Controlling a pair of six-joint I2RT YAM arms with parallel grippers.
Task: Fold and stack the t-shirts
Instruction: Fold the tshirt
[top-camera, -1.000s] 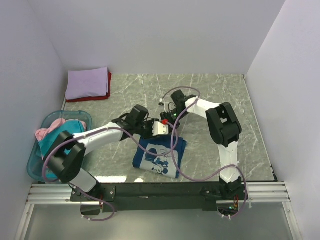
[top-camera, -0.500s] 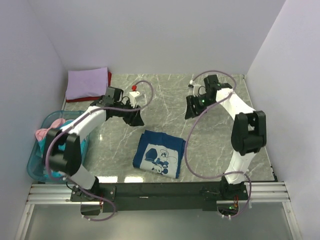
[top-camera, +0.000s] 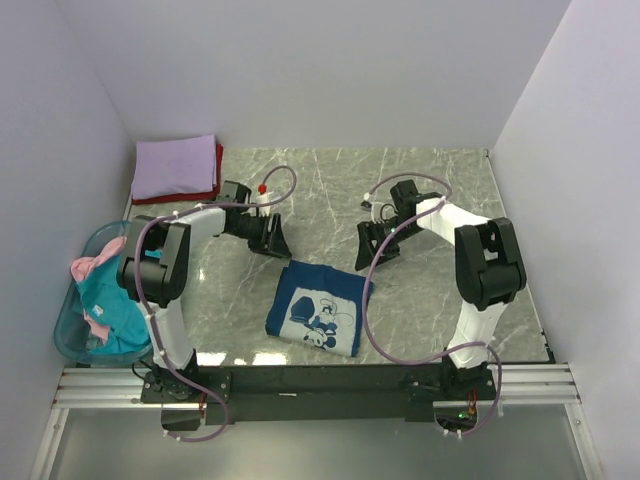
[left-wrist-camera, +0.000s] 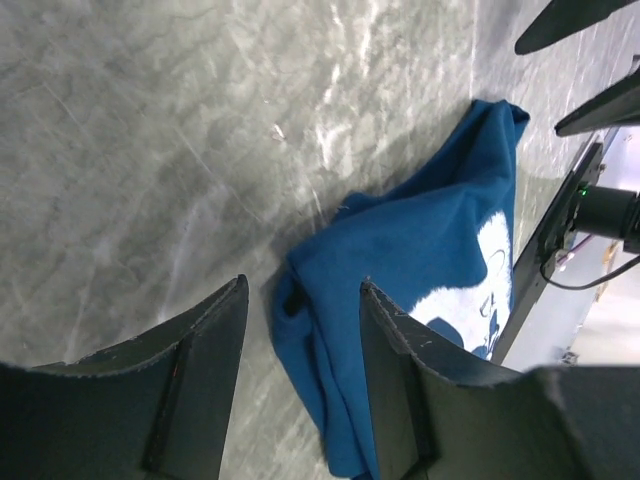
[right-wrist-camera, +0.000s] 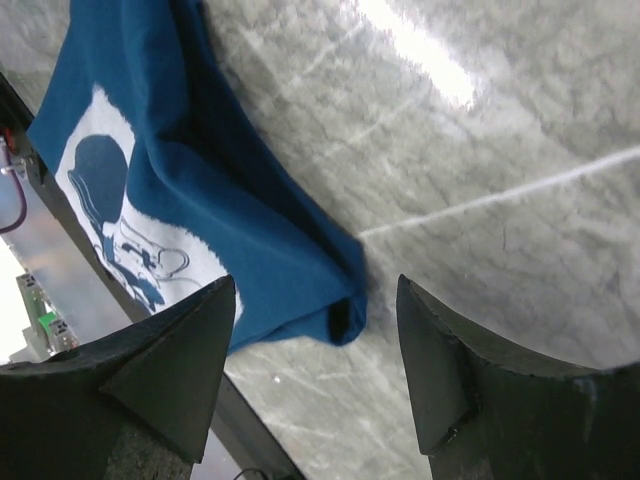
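Left wrist view: the dark blue t-shirt (left-wrist-camera: 420, 240) is partly covered by one of the fingers (left-wrist-camera: 420, 400), along with its print. Right wrist view: the shirt runs off the top edge. Top view: the red t-shirt (top-camera: 219, 170) shows only an edge beneath the lavender t-shirt (top-camera: 176, 166).

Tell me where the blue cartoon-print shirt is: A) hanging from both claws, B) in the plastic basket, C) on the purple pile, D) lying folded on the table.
D: the dark blue shirt lies folded on the table; the left gripper and right gripper are open, holding nothing.
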